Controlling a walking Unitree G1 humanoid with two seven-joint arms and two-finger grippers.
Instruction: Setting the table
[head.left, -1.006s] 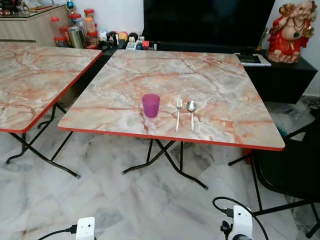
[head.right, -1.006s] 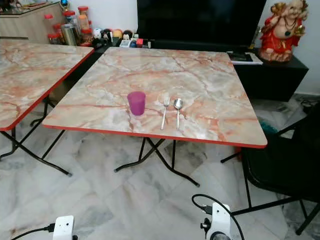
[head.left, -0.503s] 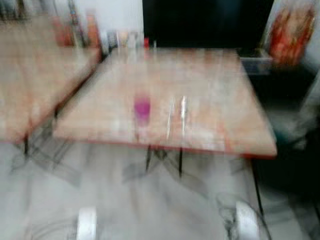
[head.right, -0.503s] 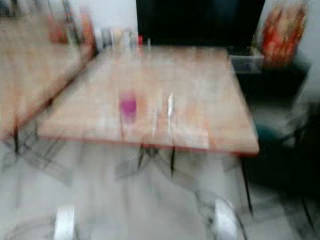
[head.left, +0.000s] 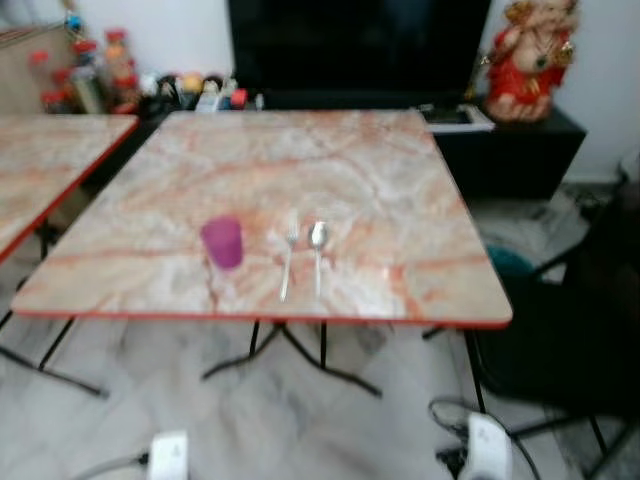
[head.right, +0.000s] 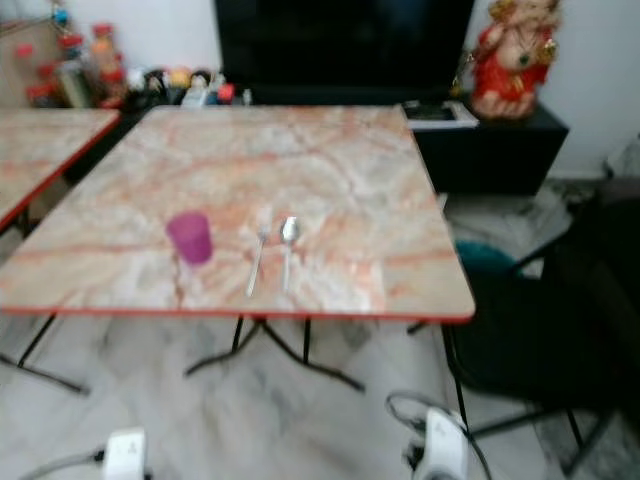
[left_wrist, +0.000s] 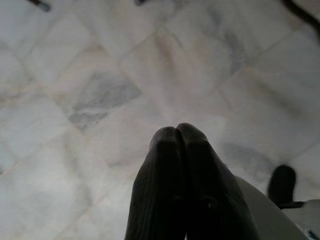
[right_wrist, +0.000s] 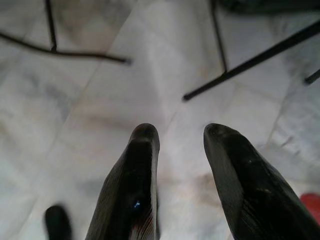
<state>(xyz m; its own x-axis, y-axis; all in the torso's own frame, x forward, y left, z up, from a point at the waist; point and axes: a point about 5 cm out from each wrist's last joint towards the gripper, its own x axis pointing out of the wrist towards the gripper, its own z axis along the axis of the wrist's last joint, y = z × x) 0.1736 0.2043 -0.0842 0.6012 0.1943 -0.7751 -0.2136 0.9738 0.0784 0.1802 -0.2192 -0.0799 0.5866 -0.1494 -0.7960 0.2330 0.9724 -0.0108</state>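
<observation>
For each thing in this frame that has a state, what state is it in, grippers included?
purple cup: upright on the table, mouth up, contents not visible.
fork: lying flat beside the cup.
spoon: lying flat beside the fork, bowl away from the near edge.
television: screen dark.
left gripper: jaws shut, empty, over the floor.
right gripper: jaws open, empty, over the floor.

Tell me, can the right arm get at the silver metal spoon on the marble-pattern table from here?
Probably not yet. The right gripper hangs open, low over the tiled floor, while the silver metal spoon lies on the marble-pattern table ahead, beside the fork. Nothing blocks it; step closer and raise the arm.
</observation>
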